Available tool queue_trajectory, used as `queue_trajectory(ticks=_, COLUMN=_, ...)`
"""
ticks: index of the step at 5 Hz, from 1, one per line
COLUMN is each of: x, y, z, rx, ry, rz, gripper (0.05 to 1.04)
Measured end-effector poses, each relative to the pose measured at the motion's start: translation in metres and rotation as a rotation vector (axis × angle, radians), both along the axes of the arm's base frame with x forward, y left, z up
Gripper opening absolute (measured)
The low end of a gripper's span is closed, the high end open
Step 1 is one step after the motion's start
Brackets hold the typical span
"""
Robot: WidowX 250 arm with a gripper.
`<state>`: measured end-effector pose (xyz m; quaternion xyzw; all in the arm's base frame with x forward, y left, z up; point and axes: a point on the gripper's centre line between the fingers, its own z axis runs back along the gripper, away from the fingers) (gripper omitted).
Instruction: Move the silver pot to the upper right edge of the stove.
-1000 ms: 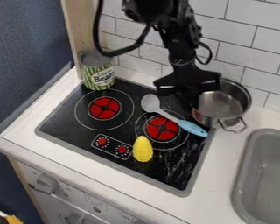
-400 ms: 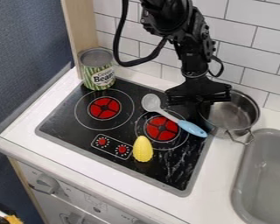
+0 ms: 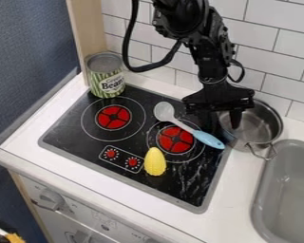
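Pot seated at stove's far right edge | jaws spread over its left rim | tipping or dragging toward sink possible if rim is snagged during lift

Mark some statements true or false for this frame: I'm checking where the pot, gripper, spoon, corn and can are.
1. The can stands at the upper left of the stove. True.
2. The spoon lies inside the silver pot. False: the spoon lies on the stove, its blue handle pointing toward the pot.
3. The gripper is at the pot's left side as the camera sees it. True.
4. The yellow corn is in the sink. False: the corn is on the stove, right of the printed knobs.
5. The pot is upside down. False: it is upright, its open top facing up.
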<state>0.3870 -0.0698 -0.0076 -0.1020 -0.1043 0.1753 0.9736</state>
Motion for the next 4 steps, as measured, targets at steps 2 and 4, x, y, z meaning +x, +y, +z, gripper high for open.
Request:
queue_trajectory(ticks=2, x=-0.002, y=0.01, z=0.031, rx=0.0, ry=-0.045, rz=0.005, gripper=1.011)
queue_trajectory(ticks=4, x=-0.006, y=0.018, z=0.065, rx=0.063, ry=-0.076, rz=-0.045, gripper=1.001)
